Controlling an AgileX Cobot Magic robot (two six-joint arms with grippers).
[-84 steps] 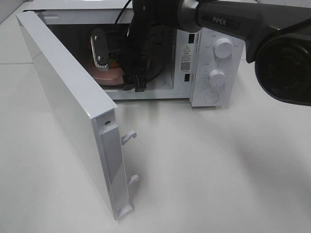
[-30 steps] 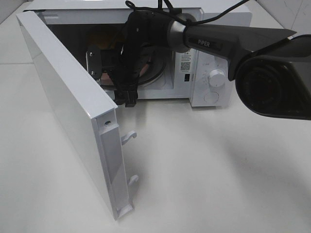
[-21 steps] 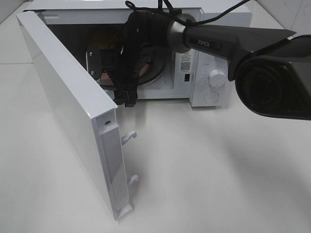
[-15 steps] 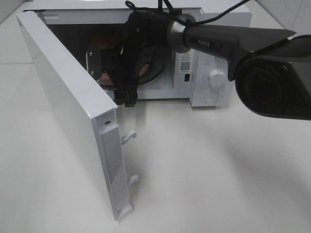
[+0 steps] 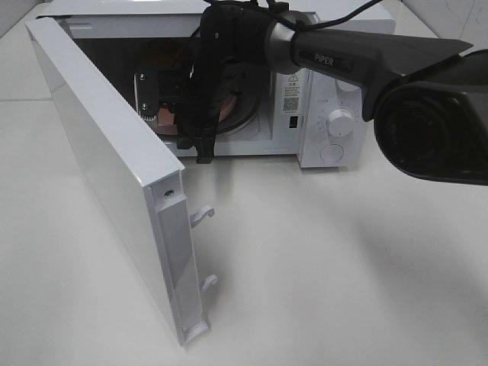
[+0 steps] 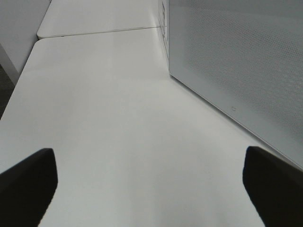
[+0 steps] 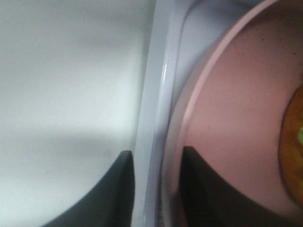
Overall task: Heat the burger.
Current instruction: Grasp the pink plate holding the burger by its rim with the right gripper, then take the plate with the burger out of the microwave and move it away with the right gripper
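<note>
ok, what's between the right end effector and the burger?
Only bare pink plate, as the right wrist view shows. The right end effector straddles the plate's rim; the burger sits farther in on it.

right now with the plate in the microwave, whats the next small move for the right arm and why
Probably close the right gripper on the plate's rim: the pink plate with the burger already sits inside, and the jaws around its rim are still partly open.

The right arm [image 5: 381, 57] reads "PiPER"; the microwave label [image 5: 290, 90] is illegible.
</note>
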